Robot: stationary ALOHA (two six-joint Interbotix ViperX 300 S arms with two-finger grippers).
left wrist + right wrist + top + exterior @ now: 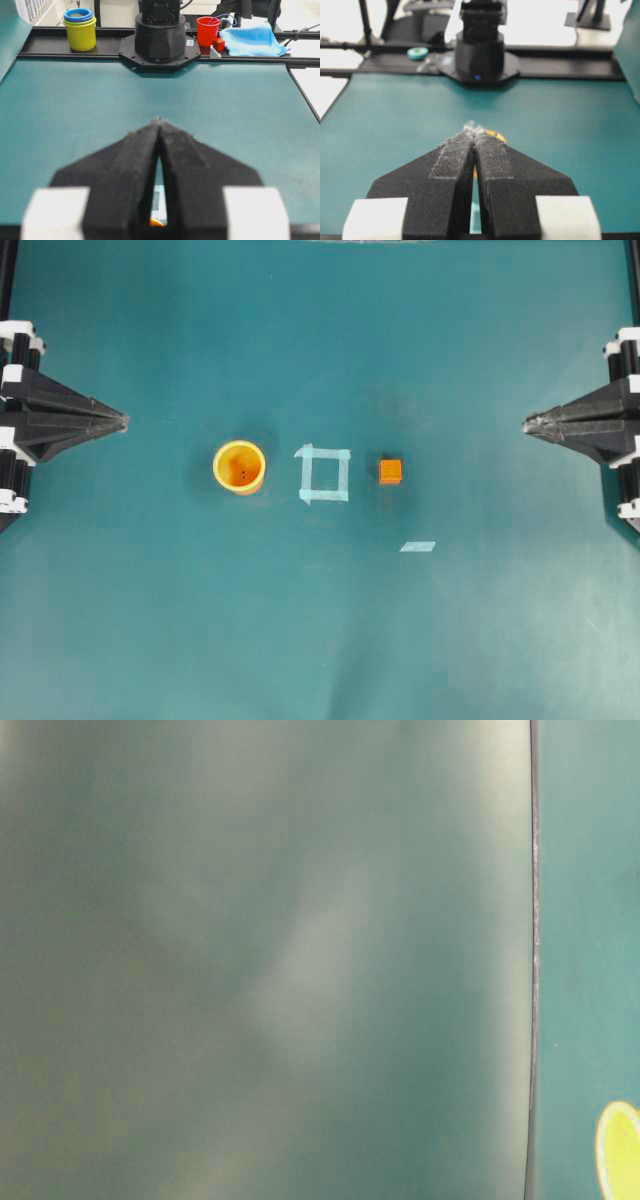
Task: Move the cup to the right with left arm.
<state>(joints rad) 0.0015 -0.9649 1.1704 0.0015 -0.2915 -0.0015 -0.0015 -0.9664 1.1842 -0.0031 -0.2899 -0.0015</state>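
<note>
Currently: left tool point(122, 421) pressed together, level | right tool point(528, 423) likewise | cup point(240, 467) untouched

The cup point(239, 467) is a little round orange-yellow plastic one with a paler yellow rim and darker orange inside, standing upright and open on the teal mat. The left arm's gripper point(122, 421) is pinched closed, well off to its left.
</note>
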